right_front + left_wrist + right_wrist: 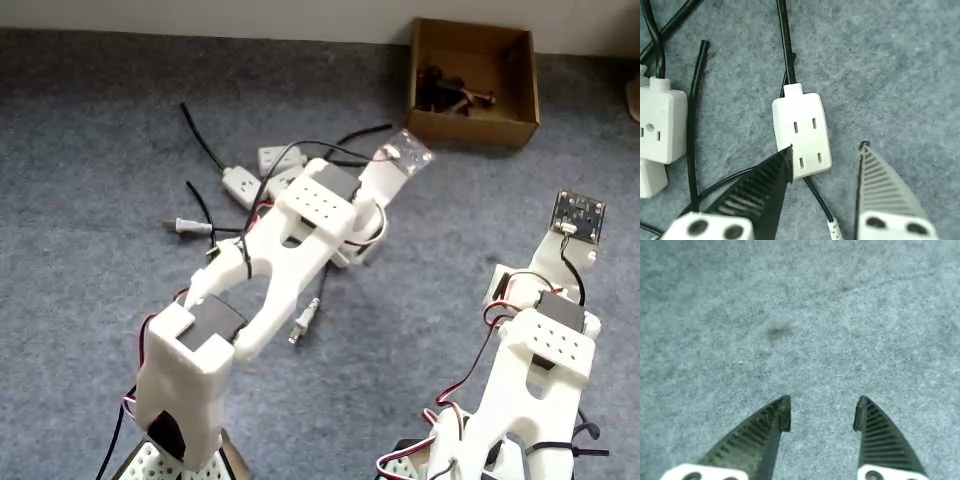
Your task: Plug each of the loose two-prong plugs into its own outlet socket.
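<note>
A grey carpet (100, 130) is covering the whole work surface, and a strip of pale wall (200, 15) is running along its far edge. A cardboard box (470, 128) is sitting open on the carpet by that wall, well apart from the cords. It is holding a small heap of dark and reddish parts (450, 92), too small to identify.

Near the middle of the carpet, white outlet blocks are lying in a loose cluster with black cords trailing from them. One outlet (280, 158) is lying nearer the wall and another (240, 182) just beside it. Two loose plugs are lying apart from the sockets. One plug (190, 227) is resting out on the open carpet, and a second plug (305, 322) is lying partly under the left arm.

The left gripper (824, 152) is hanging over an outlet block (802, 132) with its jaws spread and pinching nothing. One fingertip (782, 162) is overlapping the block's corner, possibly touching it.

The right gripper (822, 412) is hovering over bare carpet, its jaws likewise spread apart and holding nothing.
</note>
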Tool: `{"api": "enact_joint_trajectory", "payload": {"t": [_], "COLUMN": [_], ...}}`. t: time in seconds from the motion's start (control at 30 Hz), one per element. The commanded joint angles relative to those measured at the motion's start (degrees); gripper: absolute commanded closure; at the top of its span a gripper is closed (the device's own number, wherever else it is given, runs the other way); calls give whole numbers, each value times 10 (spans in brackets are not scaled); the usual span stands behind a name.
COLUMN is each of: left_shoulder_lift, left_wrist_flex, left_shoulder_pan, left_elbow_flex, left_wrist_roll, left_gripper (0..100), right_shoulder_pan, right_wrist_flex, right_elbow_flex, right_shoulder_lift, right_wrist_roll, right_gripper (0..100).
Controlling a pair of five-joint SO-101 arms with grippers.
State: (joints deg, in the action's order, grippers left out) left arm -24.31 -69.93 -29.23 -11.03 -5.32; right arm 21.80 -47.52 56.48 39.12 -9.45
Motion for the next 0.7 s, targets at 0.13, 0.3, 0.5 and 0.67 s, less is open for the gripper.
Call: {"api": "enact_joint_trajectory", "payload": {"t": [0.13,0.3,0.5,0.67], "left_shoulder_lift": [20,-21,-40,-36], "left_wrist_flex": [5,25,22,21], "left_shoulder_pan": [-4,-1,14,13], "left_elbow_flex": [-7,-13,-32,-33], "left_wrist_roll": [-4,-18,-18,-20], "left_gripper": [797,797,797,803], "right_shoulder_pan": [-3,-3,-3,-3], "right_wrist_flex": [15,15,15,15], "right_elbow_flex": [-7,-7,-7,-7], "right_shoulder_lift": [9,9,9,9], "right_wrist_roll": [-8,-8,-24,-25], "right_gripper": [796,796,796,796]}}
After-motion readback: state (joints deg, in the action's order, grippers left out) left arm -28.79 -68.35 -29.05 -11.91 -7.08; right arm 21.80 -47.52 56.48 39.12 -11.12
